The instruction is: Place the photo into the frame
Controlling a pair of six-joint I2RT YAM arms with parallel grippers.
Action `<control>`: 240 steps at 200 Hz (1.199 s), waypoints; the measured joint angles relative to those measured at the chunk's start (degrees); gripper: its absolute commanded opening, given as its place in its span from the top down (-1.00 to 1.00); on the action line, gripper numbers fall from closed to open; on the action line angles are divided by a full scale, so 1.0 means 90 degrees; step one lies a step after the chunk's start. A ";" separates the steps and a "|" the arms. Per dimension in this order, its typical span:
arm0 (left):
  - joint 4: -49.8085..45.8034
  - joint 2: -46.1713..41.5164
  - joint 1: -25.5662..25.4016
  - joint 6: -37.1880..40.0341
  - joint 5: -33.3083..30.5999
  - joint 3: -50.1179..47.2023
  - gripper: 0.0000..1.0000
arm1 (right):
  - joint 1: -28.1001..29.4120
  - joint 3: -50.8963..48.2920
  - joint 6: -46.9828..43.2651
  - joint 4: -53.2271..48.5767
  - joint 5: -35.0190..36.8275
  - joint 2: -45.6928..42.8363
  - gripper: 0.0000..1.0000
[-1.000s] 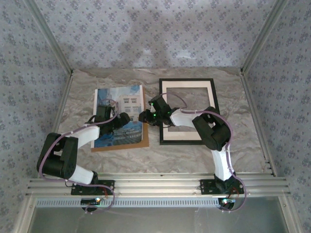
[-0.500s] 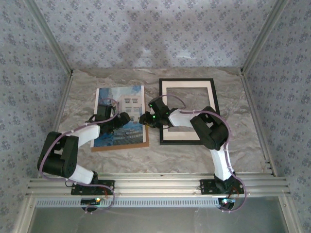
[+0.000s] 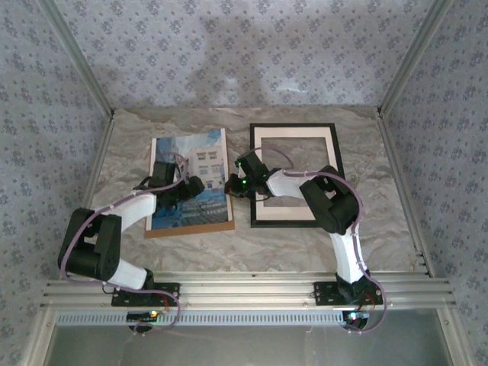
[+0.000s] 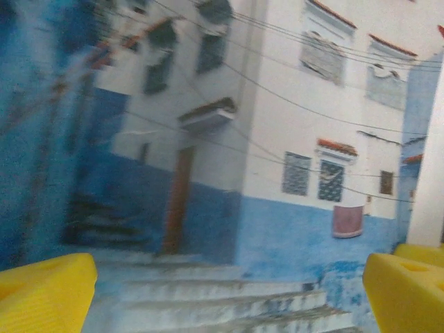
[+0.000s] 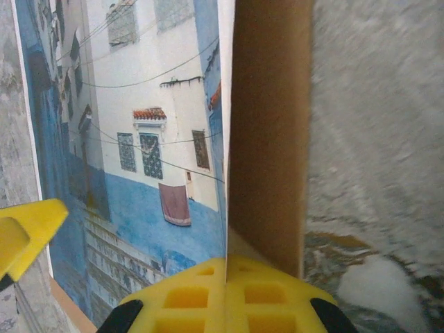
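Left arm [image 3: 133,210], right arm [image 3: 286,183]: white link shells, bulky black joint housings. Lilac cables [image 3: 357,217] looped alongside (green light [image 3: 242,181] glowing at right wrist). Fingers [image 5: 187,297] bright yellow plastic, moulded square pockets.

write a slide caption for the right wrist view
Right hand shut on the edge of the photo, brown backing board beneath

Brown backing board [image 5: 267,139] on marbled table [image 3: 305,248] (patterned walls [image 3: 244,53] behind)

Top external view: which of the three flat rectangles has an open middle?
The black frame, on the right; the table shows through it. The photo and brown board are solid.
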 measured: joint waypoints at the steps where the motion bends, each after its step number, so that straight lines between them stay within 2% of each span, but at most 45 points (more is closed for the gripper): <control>1: -0.0012 -0.0007 0.0000 0.0007 -0.0012 0.0007 -0.97 | -0.0007 0.0000 -0.0002 0.0000 -0.0002 -0.0002 1.00; 38: -0.0328 -0.0704 -0.0209 0.0578 -0.0673 0.0420 -0.97 | -0.0510 -0.0002 -0.0124 -0.0015 -0.0478 -0.0245 1.00; 64: -0.0202 -0.1103 -0.0916 0.1273 -0.0911 0.0508 -0.97 | -0.0923 0.0005 -0.0308 -0.0296 -0.0886 -0.0459 1.00; 99: -0.0138 -0.1044 -0.1970 0.2149 -0.1200 0.0525 -0.97 | -0.1486 0.0024 -0.0794 -0.1047 -0.1127 -0.0835 1.00; 143: -0.0452 0.0153 -0.3412 0.3405 -0.1632 0.1282 -0.97 | -0.2220 0.0153 -0.1515 -0.2038 -0.1277 -0.1248 1.00; 177: -0.0675 0.1333 -0.4306 0.4308 -0.2271 0.2062 -0.97 | -0.2455 0.0187 -0.1906 -0.2565 -0.1307 -0.1469 1.00; 198: -0.0738 0.1809 -0.4622 0.4719 -0.2443 0.2421 -0.97 | -0.2477 0.0187 -0.2045 -0.2778 -0.1324 -0.1506 1.00; 220: -0.0758 0.1962 -0.4692 0.4954 -0.2453 0.2599 -0.97 | -0.2523 0.0180 -0.2069 -0.2846 -0.1333 -0.1506 1.00; 240: -0.0746 0.1977 -0.4687 0.5105 -0.2596 0.2671 -0.77 | -0.2594 0.0158 -0.2069 -0.2846 -0.1360 -0.1528 1.00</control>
